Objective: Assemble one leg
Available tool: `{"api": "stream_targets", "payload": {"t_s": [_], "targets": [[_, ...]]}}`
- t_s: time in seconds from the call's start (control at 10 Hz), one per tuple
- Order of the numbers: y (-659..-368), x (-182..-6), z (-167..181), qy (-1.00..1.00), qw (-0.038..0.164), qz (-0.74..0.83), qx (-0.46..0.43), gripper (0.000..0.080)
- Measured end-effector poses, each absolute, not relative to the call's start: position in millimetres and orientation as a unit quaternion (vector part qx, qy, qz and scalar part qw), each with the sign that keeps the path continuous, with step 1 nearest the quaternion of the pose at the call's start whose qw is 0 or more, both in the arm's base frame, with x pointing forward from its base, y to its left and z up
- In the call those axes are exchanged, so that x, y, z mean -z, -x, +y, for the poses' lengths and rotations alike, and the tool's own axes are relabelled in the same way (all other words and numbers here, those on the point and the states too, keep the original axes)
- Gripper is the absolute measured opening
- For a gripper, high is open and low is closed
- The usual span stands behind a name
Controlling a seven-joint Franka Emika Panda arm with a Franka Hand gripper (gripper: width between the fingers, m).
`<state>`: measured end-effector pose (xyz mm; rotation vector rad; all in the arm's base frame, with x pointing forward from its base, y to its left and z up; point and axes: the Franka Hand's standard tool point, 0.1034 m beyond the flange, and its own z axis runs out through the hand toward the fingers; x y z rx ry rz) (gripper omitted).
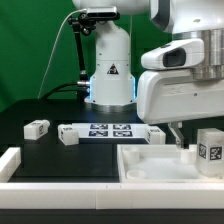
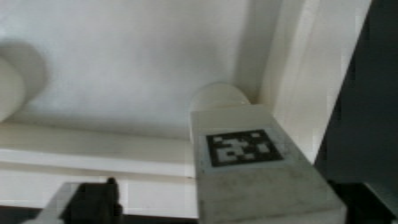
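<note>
A leg [image 1: 210,148], a small white square post with a black-and-white tag, stands upright in the near right corner of the large white tray [image 1: 150,165]. In the wrist view the leg [image 2: 249,160] fills the space between my fingers, and a rounded peg stands by it near the tray's inner corner [image 2: 267,60]. My gripper [image 1: 186,137] hangs over that corner. It is open: the dark finger [image 2: 89,200] stands apart from the leg with a gap of tray floor between them. The other finger is only a dark strip at the picture's edge.
The marker board [image 1: 105,131] lies on the black table behind the tray. Two more small white posts [image 1: 37,128] [image 1: 68,134] lie to the exterior view's left of it. A white bar [image 1: 10,160] sits at the front left. The robot base [image 1: 108,70] stands behind.
</note>
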<state>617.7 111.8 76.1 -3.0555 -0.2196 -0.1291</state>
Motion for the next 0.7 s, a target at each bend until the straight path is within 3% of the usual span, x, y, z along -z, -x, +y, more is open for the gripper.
{"api": "stream_targets", "payload": {"t_s": [0.1,0.2,0.3,0.7], "targets": [[-617.6,-76.1,111.8,0.996,0.038,-0.072,0.042,0.0402],[-617.7,-76.1,111.6,0.996,0.038,-0.072,0.042,0.0402],[-617.7,-76.1,111.7,0.996,0.038,-0.067,0.042,0.0290],[-615.7,-74.4,114.4,0.993,0.060,0.091,0.050,0.0290]]}}
